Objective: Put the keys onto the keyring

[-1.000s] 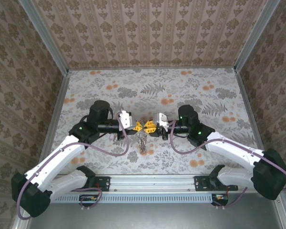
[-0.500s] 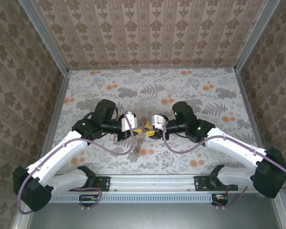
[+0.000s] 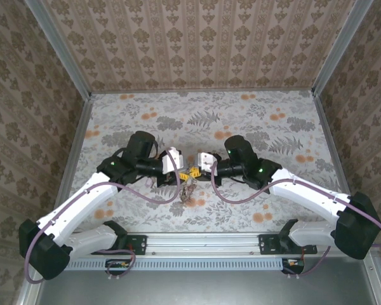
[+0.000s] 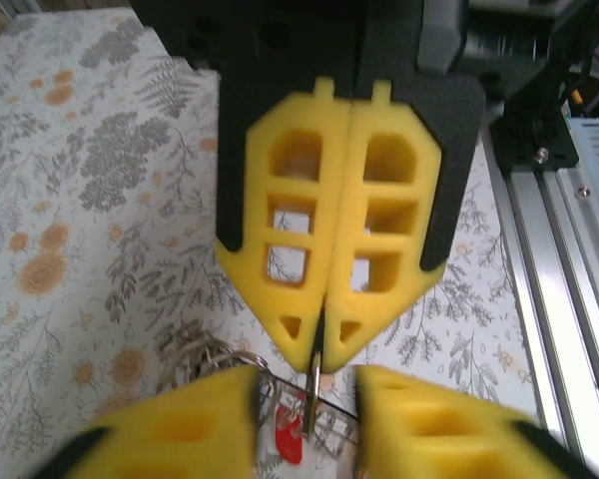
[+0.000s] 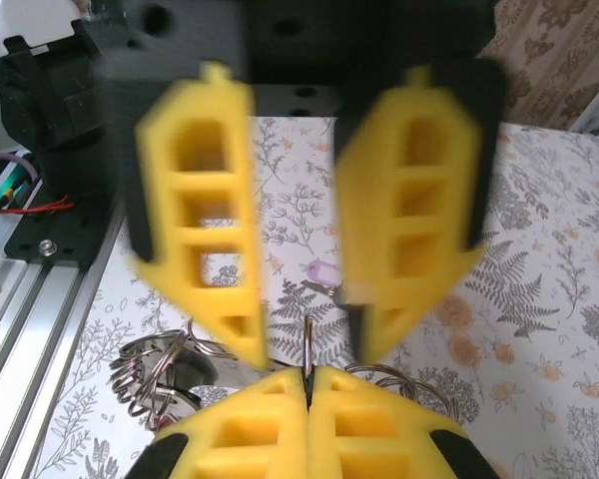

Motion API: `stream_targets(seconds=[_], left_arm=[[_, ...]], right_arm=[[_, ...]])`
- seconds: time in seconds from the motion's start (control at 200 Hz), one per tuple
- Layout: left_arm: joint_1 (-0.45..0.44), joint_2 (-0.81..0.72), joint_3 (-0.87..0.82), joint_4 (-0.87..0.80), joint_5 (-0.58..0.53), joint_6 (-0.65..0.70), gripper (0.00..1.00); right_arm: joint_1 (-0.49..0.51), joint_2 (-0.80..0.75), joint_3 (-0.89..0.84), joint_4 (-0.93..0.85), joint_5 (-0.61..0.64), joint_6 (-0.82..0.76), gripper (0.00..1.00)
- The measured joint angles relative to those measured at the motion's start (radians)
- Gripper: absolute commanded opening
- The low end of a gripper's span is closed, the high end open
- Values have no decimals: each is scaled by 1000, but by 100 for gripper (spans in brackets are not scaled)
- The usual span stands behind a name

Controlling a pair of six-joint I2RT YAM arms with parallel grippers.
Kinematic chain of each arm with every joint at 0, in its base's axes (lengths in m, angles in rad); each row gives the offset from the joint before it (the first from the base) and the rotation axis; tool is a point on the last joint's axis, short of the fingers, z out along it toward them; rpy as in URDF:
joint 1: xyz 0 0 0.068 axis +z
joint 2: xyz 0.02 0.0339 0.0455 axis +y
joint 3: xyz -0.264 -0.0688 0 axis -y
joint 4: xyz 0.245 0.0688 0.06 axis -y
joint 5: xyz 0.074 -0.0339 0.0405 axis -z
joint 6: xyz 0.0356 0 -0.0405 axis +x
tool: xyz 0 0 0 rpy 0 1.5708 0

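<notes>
Left claw (image 5: pixel 307 344), right claw (image 5: pixel 307 404) nose-to-nose, blocking each other; table (image 3: pixel 241 121) beyond open.

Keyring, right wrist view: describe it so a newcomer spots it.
On the floral table, the left end effector faces the right end effector tip to tip. The right one is shut on the keyring, a thin metal edge rising upright from it. Unlike the loose rings heaped beside it, it is pinched.

The keyring (image 5: pixel 307 349) stands upright and edge-on, a thin metal band pinched in the right gripper (image 5: pixel 307 379). The keys (image 5: pixel 158 367) bunch in a silvery tangle at its 8 o'clock.
</notes>
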Motion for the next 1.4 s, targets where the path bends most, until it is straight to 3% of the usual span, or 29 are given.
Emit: stream_targets(seconds=[0.15,0.335,0.605,0.865,0.95,1.115,1.195,1.28,1.4], left_arm=[[55,-107,-27,20,54,-14,81],[85,-225,-75,26,108,-14,56],[61,-203,-78,46,145,1,45],[23,-148,-78,121,140,10,34],[17,-135,-78,131,138,11,25],[11,-131,-78,144,125,16,24],[11,-131,-78,144,122,18,16],[11,-130,-78,144,118,18,0],[8,-129,-78,143,107,32,0]], right_arm=[[0,-55,-126,150,10,58,0],[0,-127,-252,371,9,134,0],[0,-140,-284,558,-34,190,0],[0,-122,-272,575,-69,197,0],[1,-118,-266,573,-71,200,0],[3,-117,-257,568,-71,203,0],[3,-117,-257,566,-72,204,0],[3,-117,-256,564,-76,204,0],[2,-117,-256,551,-77,204,0]])
